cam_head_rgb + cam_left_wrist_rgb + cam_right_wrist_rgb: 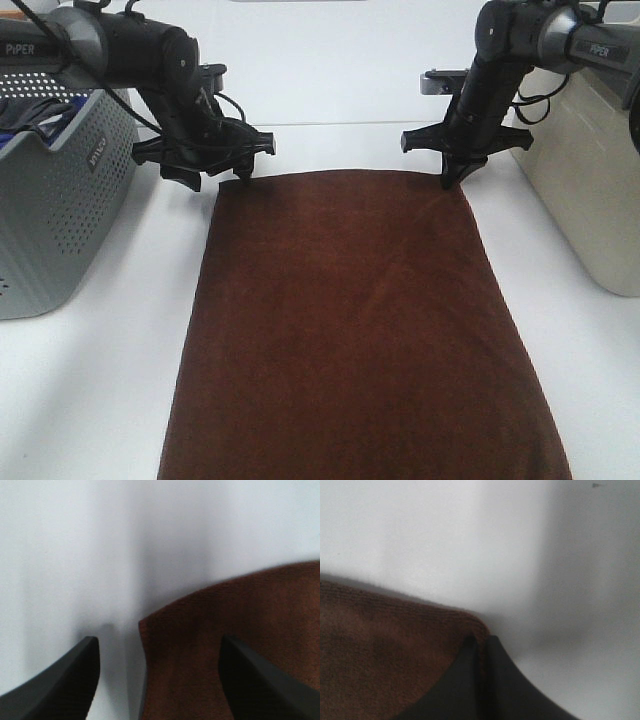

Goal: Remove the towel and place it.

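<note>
Grasp step: towel (365, 330) lay flat on counter (120, 380). Right gripper (480, 642) jaws clamped on one far corner; left gripper (157, 650) jaws apart, straddling the other. Next, likely: left pinches cloth, then both lift evenly.

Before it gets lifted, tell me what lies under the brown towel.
The brown towel lies flat on the white table, visible along its sides. Anything beneath is covered; no lump shows.
</note>
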Controlling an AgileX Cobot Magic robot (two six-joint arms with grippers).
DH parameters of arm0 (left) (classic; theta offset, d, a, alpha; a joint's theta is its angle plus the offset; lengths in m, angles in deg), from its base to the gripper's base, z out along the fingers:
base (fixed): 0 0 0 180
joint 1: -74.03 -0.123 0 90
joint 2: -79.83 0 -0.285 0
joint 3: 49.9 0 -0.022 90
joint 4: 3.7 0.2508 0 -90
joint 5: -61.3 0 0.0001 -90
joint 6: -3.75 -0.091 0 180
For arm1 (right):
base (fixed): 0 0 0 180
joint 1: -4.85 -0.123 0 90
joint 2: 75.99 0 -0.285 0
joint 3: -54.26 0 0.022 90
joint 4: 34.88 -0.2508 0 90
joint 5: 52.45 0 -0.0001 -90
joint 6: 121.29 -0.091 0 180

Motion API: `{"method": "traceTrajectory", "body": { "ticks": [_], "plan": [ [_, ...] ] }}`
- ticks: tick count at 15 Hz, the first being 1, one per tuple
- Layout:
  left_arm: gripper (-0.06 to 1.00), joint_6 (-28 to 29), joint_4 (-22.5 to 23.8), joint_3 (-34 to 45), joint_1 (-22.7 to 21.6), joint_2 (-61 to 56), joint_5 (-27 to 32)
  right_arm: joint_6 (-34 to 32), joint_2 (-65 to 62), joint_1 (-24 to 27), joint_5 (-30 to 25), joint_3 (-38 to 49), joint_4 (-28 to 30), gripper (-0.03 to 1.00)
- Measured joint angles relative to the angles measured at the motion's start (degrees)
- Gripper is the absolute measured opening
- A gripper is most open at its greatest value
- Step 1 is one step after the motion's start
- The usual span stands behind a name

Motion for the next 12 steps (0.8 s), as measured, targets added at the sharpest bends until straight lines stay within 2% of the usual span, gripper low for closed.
{"method": "traceTrajectory", "body": {
  "ticks": [2, 6, 9, 12],
  "plan": [
    [0.64, -0.5, -2.4, -1.0, -0.4, 1.4, -0.3, 0.1, 0.0, 0.0, 0.0, 0.0, 0.0, 0.0],
    [0.61, -1.1, -3.6, -5.5, -0.4, 5.1, -0.3, 0.4, 0.0, 0.0, 0.0, 0.0, 0.0, 0.0],
    [0.45, -1.1, -3.5, -7.4, -0.4, 6.2, 0.1, 0.5, 0.0, 0.0, 0.0, 0.0, 0.0, 0.0],
    [0.17, -1.3, -3.0, -7.6, -0.4, 6.4, 1.2, 0.5, 0.0, 0.0, 0.0, 0.0, 0.0, 0.0]
  ]
}}
